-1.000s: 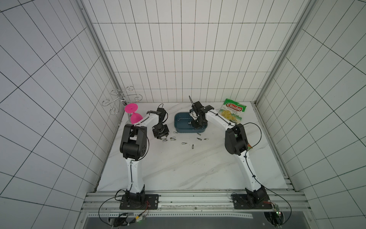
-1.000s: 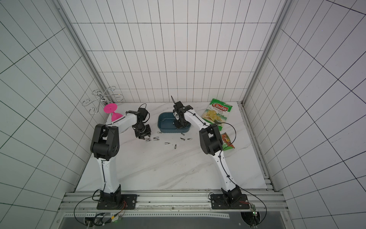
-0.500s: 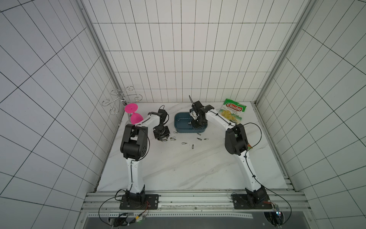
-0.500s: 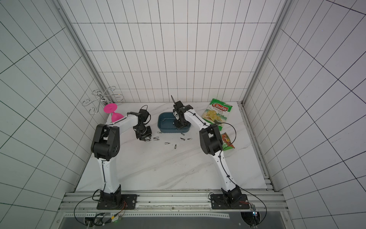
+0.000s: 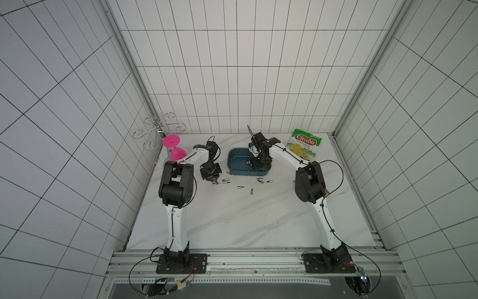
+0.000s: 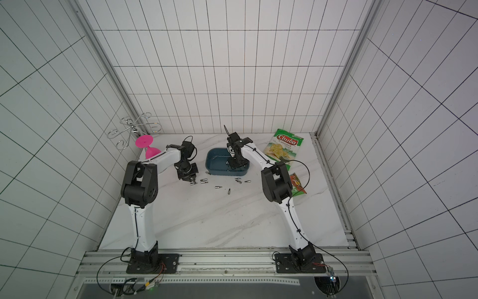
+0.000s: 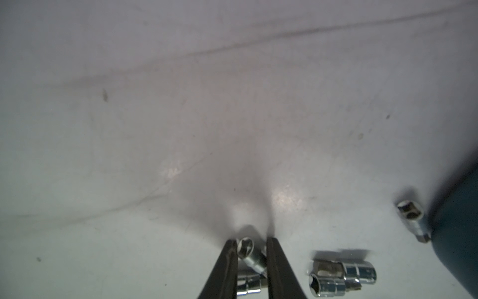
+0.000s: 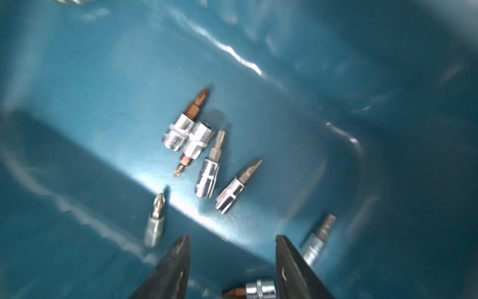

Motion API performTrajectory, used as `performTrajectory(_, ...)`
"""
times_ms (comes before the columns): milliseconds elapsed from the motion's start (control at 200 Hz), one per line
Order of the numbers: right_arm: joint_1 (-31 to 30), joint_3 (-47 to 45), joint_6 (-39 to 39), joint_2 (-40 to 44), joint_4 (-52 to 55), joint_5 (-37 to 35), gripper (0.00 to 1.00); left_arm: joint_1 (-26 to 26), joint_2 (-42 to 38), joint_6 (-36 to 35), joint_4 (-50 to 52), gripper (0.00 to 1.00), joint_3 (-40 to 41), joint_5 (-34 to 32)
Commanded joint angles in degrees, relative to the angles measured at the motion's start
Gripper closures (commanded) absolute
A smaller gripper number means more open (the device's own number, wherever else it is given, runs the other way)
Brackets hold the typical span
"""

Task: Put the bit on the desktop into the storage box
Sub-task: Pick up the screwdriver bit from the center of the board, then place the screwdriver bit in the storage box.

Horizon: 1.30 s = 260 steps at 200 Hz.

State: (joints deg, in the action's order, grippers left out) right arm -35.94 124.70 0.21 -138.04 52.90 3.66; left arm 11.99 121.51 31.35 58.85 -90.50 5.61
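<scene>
One at a time: clenches left gripper (image 7: 251, 239) on a slanted bit (image 7: 252, 257) on the counter (image 7: 181, 129), box (image 5: 236, 161) nearby rightward, right gripper (image 8: 232, 236) released over it.

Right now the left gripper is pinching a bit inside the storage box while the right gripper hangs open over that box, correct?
Not quite. The bit that the left gripper pinches lies on the desktop, outside the storage box; the left wrist view shows it. The right gripper does hang open over the box.
</scene>
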Motion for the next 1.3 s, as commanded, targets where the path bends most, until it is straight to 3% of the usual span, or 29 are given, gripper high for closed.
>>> performTrajectory(0,0.52,0.48,0.23,5.23,-0.43,-1.06,0.43,0.05,3.19,-0.83,-1.55,0.80,-0.25,-0.44)
performTrajectory(130,0.52,0.23,0.54,8.06,-0.37,-2.02,0.41,0.14,3.60,-1.01,-1.46,0.86,-0.56,-0.48)
performTrajectory(265,0.52,-3.13,0.93,12.45,-0.30,-2.69,0.39,0.14,3.70,-1.42,-0.98,1.00,-1.32,-0.46)
performTrajectory(570,-1.98,-28.23,6.33,30.24,-8.61,-4.43,0.38,0.23,-3.02,-2.45,3.84,1.00,-6.60,-0.40)
performTrajectory(705,-3.68,-38.14,10.71,35.76,-12.30,-5.23,0.38,0.90,-4.55,-3.04,6.49,1.00,-12.86,2.56)
performTrajectory(1055,-5.78,-45.89,16.30,40.35,-13.80,-5.50,0.38,8.43,8.03,-3.36,13.03,1.00,-36.42,5.96)
performTrajectory(1295,-7.21,-48.87,20.41,41.35,-16.45,-6.33,0.39,11.82,15.46,-2.00,11.57,1.00,-43.11,6.61)
